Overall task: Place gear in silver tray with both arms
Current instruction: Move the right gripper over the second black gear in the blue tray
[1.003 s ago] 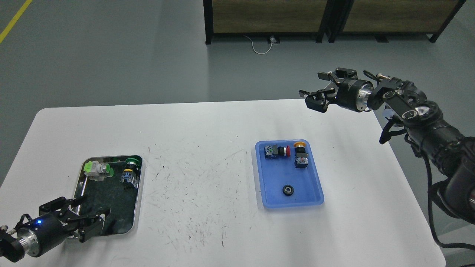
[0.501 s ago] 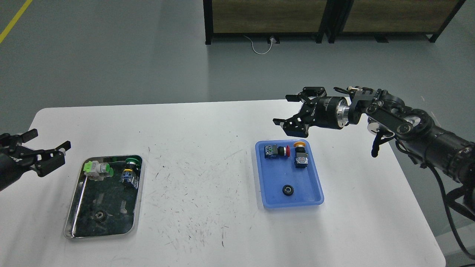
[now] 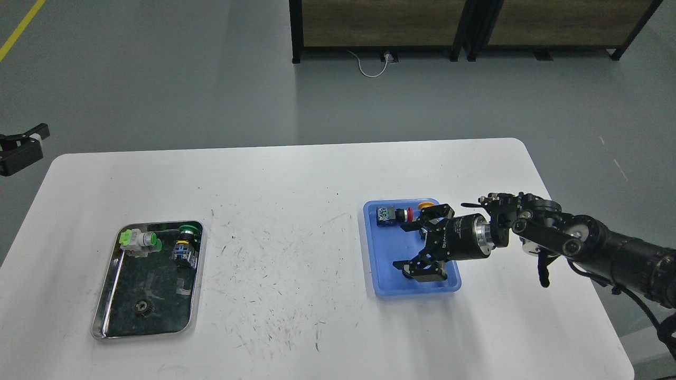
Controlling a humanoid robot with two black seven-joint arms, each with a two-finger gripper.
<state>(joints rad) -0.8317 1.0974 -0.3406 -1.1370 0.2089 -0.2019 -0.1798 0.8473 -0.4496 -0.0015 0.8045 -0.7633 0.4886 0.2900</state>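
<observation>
A small dark gear (image 3: 141,307) is seen lying in the silver tray (image 3: 100,315), near its front edge, beside two push-button switches. The left gripper (image 3: 18,148) has been withdrawn to the view's edge; its spread cannot be told. The right gripper (image 3: 420,248), fingers wide and empty, has been lowered into the blue tray (image 3: 379,282), so another pick is judged imminent.

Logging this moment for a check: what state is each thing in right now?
silver tray: flat on table, holds a small dark gear and two switch parts.
blue tray: flat on table, holds button parts.
right gripper: open, low over the blue tray.
left gripper: at the left edge, raised, partly cut off.
</observation>
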